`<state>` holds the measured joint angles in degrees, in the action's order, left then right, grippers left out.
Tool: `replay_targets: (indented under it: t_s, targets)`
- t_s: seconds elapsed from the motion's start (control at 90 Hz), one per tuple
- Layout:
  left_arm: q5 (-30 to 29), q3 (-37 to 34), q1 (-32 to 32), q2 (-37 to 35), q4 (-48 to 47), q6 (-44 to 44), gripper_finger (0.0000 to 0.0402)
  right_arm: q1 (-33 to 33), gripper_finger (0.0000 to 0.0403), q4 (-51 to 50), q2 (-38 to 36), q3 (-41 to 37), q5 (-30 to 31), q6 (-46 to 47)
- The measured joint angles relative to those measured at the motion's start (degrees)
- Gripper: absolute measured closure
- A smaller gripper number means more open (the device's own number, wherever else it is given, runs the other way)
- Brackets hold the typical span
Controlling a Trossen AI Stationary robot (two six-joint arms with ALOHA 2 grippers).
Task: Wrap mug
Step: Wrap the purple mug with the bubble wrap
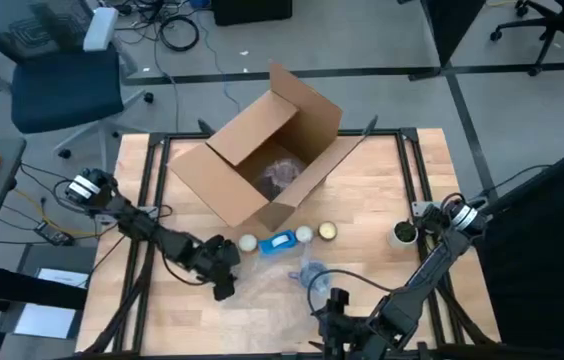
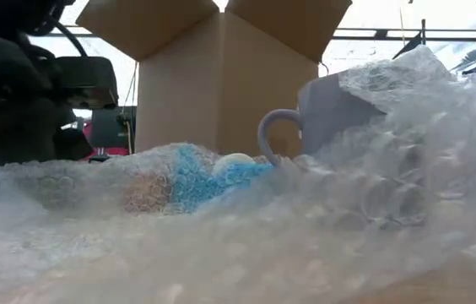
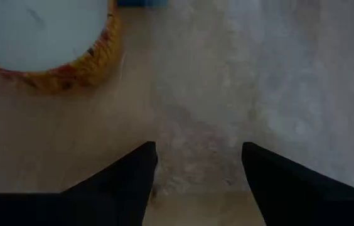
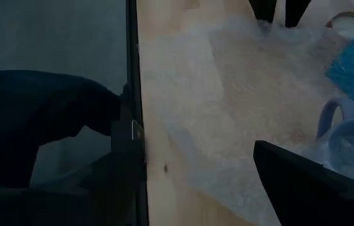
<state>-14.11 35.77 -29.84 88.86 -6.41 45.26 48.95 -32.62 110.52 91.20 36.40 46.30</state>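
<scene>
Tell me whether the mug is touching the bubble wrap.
Touching. The low view shows the mug lying in the bubble wrap, with the wrap bunched against its side and over its top.

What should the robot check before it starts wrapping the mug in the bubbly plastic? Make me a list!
1. Mug on the bubble wrap: ok, it lies tilted on the sheet.
2. Left gripper open over the wrap's edge: ok.
3. Right gripper near the mug: ok; it sits at the table's front edge. Fingers: open.
4. Wrap free to fold: not ok, the blue item rests at its edge.
5. Cardboard box open for later: ok.
</scene>
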Motion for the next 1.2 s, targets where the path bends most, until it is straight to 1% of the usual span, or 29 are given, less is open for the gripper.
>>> replay_targets:
  t_s: [0.078, 0.211, 0.267, 0.456, 0.578, 0.689, 0.844, 1.078, 1.2]
  targets:
    - [-1.4, 0.0, -0.8, 0.1, 0.0, 0.0, 0.0252, 0.0, 0.0121, 0.0, 0.0, 0.0, 0.0, 0.0]
    - [-1.0, 1.3, -2.1, 0.3, 0.2, 0.0, 0.0368, 0.0, 0.0121, 0.0, 0.0, 0.0, 0.0, -0.8]
    - [0.7, 2.3, -2.6, 0.5, 0.1, 0.0, 0.0388, 0.0, 0.0121, 0.0, 0.0, 0.0, 0.1, -0.9]
    - [1.2, 9.6, -3.4, 0.5, -0.2, -4.8, 0.0400, 0.0, 0.0121, 0.0, 0.0, 0.0, 0.0, -0.9]
    - [1.2, 15.7, -3.7, 0.4, -0.5, -10.3, 0.0401, 0.0, 0.0121, 0.0, 0.0, 0.0, 0.0, -1.0]
    - [0.7, 19.6, -3.7, 0.4, 0.1, -14.7, 0.0401, -0.1, 0.0121, 0.0, 0.0, 0.0, 0.2, -1.3]
    - [0.9, 20.6, -3.5, 0.3, 6.4, -17.4, 0.0402, -0.1, 0.0121, -0.2, 0.0, 0.0, 4.4, -1.9]
    - [0.6, 20.6, -1.6, 0.3, 16.9, -22.8, 0.0402, -0.7, 0.0107, -0.5, 0.0, 0.0, 5.2, -3.0]
    - [-1.2, 20.6, 1.1, 0.3, 19.5, -24.3, 0.0402, -1.0, 0.0099, 2.0, -0.1, -1.7, 10.9, -3.0]
